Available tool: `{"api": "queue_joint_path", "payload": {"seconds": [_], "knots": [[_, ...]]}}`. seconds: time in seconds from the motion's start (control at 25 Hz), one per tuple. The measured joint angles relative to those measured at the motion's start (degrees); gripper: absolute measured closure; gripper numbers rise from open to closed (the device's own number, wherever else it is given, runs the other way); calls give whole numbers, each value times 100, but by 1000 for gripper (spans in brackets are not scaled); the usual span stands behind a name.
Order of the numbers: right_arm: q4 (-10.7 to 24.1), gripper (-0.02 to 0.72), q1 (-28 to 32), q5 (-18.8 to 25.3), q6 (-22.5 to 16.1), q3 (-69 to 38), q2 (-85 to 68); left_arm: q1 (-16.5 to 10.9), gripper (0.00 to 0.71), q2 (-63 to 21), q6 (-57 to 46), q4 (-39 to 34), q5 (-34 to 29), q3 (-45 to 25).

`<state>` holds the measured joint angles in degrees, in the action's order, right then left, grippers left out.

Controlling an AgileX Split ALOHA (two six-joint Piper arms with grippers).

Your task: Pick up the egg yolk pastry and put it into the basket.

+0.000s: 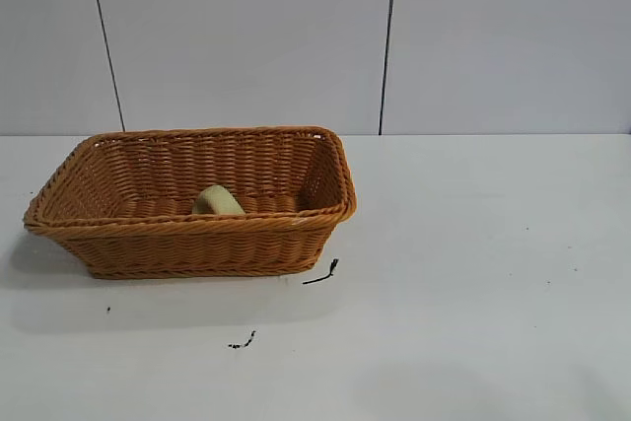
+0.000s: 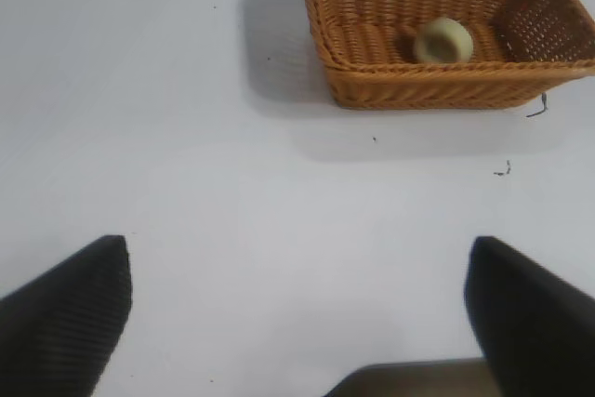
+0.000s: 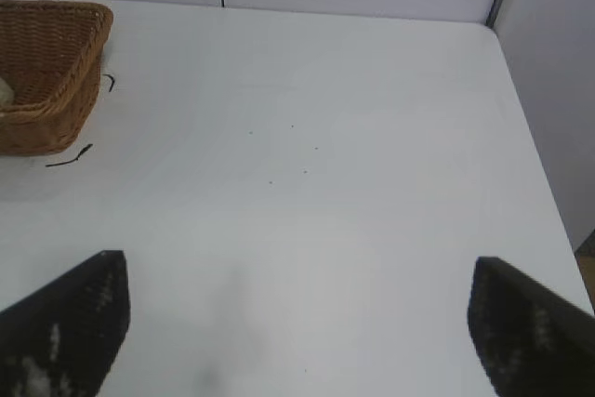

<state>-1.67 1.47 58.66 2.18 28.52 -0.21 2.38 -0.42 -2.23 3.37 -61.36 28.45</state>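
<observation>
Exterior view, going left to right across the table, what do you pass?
basket with the egg yolk pastry inside it → longer black scrap by the basket's right corner → bare white table. A smaller black scrap lies nearer the camera, below the basket.

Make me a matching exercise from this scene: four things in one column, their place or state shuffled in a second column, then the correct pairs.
Things:
1. egg yolk pastry
2. basket
3. right tool
4. black scraps

Places or states:
A. open, holding nothing, over bare table
B. lying on the white table beside the basket's corner
C. tilted on edge inside the basket
D. standing on the table, orange-brown wicker

Pairs: 1-C, 2-D, 3-A, 4-B
</observation>
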Motion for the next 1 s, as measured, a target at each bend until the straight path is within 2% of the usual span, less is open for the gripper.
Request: {"api": "queue_joint_path", "payload": {"seconds": [0.28, 1.0], "knots": [[-33, 15, -345, 0, -2, 0, 0, 0, 15, 0, 0, 0, 0, 0], [-45, 15, -345, 0, -2, 0, 0, 0, 15, 0, 0, 0, 0, 0]]}}
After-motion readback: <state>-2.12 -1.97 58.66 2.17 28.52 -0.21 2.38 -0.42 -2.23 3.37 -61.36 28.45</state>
